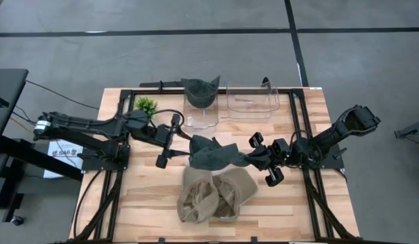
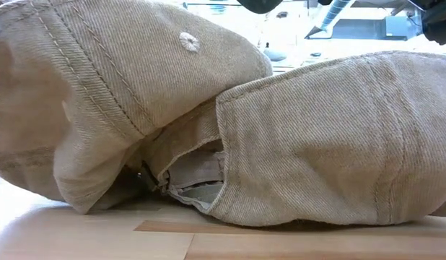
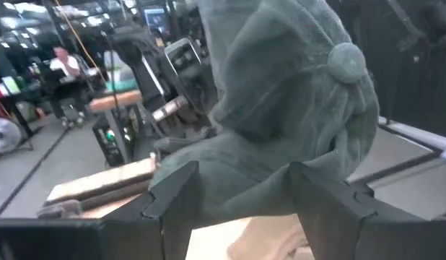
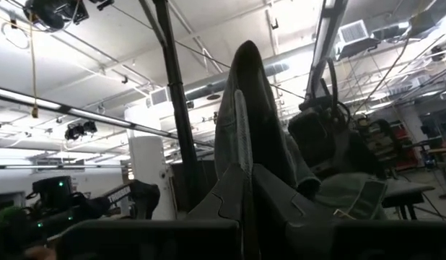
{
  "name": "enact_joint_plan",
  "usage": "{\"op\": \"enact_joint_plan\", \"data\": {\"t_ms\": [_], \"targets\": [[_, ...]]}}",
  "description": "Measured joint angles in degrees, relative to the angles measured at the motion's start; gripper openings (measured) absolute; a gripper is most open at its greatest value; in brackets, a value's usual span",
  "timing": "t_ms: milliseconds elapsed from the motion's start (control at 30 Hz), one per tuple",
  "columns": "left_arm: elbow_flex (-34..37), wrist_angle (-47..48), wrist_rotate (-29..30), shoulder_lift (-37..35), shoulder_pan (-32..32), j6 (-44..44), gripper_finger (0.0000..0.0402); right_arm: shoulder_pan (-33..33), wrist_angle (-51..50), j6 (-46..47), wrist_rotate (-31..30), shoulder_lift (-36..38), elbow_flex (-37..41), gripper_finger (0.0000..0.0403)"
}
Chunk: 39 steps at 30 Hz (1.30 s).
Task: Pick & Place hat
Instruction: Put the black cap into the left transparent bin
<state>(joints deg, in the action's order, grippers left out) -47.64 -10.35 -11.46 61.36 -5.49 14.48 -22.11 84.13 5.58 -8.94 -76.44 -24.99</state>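
Observation:
A dark grey hat hangs in the air between both arms, over the middle of the table. In the left wrist view the grey hat shows its top button. My right gripper comes from the table's right and is shut on it. My left gripper comes from the left and is open, its fingers standing on either side of the hat's left part; I cannot tell whether they touch it. Two tan hats lie on the table near its near edge. A second grey hat rests on a clear container. My right gripper pinches a fold of the grey hat's cloth at the hat's right edge, between its two fingers. It comes tilted upward from the table's right. The hat stretches away from the fingers toward the left arm, held off the table.
Two clear containers stand by the far edge, with a small green plant to their left. The tan hats fill the low view. Bare wood shows at the table's near left and near right corners.

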Motion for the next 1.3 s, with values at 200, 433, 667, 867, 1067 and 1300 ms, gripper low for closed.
{"op": "enact_joint_plan", "data": {"t_ms": [200,433,667,867,1067,1300], "targets": [[0.0,-0.1,0.1,3.7,-1.2,0.0,0.0213,-0.1,0.8,-0.7,0.2,0.0,0.0,0.0005],[1.1,0.2,-0.1,6.1,-3.5,0.0,0.0213,-2.3,2.3,-5.0,0.0,0.0,0.0,0.0005],[6.8,0.4,-0.1,5.8,-6.2,-0.1,0.0213,-3.4,3.7,-7.1,0.0,0.9,0.0,0.0005],[8.4,-1.3,0.0,5.0,-7.2,-0.2,0.0213,-3.3,1.4,-7.1,0.0,0.9,0.0,0.0005],[8.3,-6.5,0.5,0.9,-8.0,1.2,0.0213,-3.4,0.0,-7.1,-0.1,0.9,0.0,0.0005],[8.3,-7.5,9.0,-7.7,-7.9,3.3,0.0213,-3.4,-2.8,-6.5,-0.1,0.8,0.0,0.0005]]}}
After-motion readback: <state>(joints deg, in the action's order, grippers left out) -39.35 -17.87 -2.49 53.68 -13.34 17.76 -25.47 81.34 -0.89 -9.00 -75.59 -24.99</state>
